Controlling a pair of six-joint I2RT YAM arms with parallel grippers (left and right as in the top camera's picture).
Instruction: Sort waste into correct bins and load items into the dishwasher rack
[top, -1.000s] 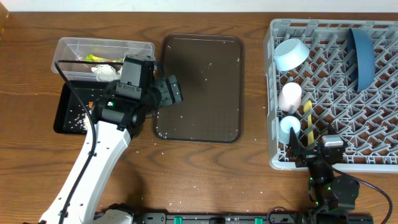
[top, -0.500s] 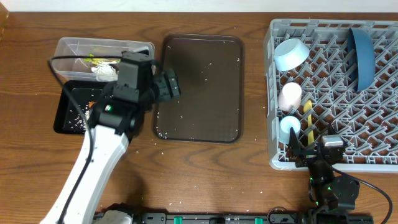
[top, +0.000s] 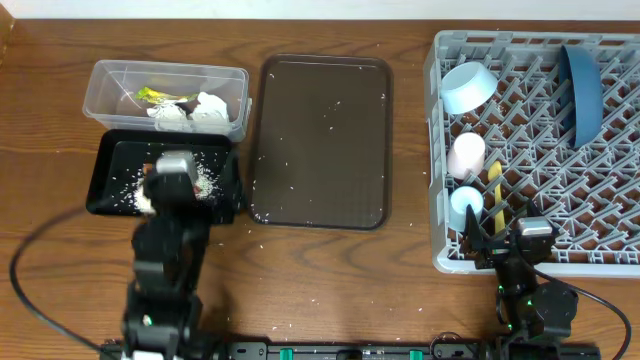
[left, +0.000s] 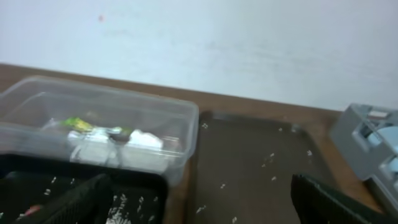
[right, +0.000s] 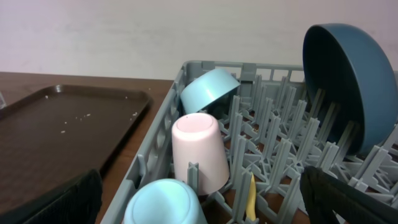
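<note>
Hovering wide open, empty, left gripper (left: 202, 208) is drawing back; right gripper (right: 202, 202) is idling agape.

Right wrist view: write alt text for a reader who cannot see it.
A grey dishwasher rack fills most of the frame, holding an upturned pink cup, a light blue cup, a tipped pale blue bowl, a yellow spoon and a dark blue bowl on edge. A brown tray lies to its left.
</note>
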